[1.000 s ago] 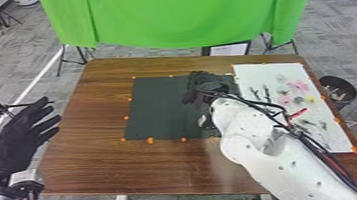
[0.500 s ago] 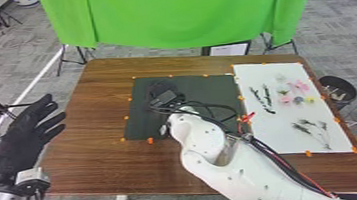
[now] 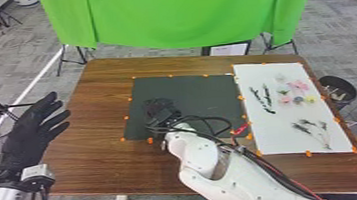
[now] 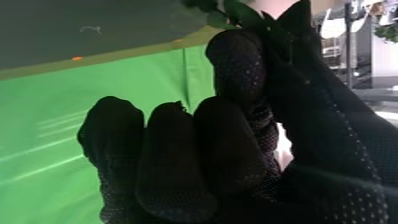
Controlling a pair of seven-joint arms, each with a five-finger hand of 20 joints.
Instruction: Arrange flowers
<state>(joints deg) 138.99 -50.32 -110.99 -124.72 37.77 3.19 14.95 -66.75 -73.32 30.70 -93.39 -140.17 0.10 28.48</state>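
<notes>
Pinching leaves (image 4: 242,13), robot hand (image 3: 160,110) over mat (image 3: 203,92)

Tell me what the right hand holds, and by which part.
The right hand pinches a green sprig by its leafy part, between thumb and finger; exactly where along the stem is hidden.
</notes>
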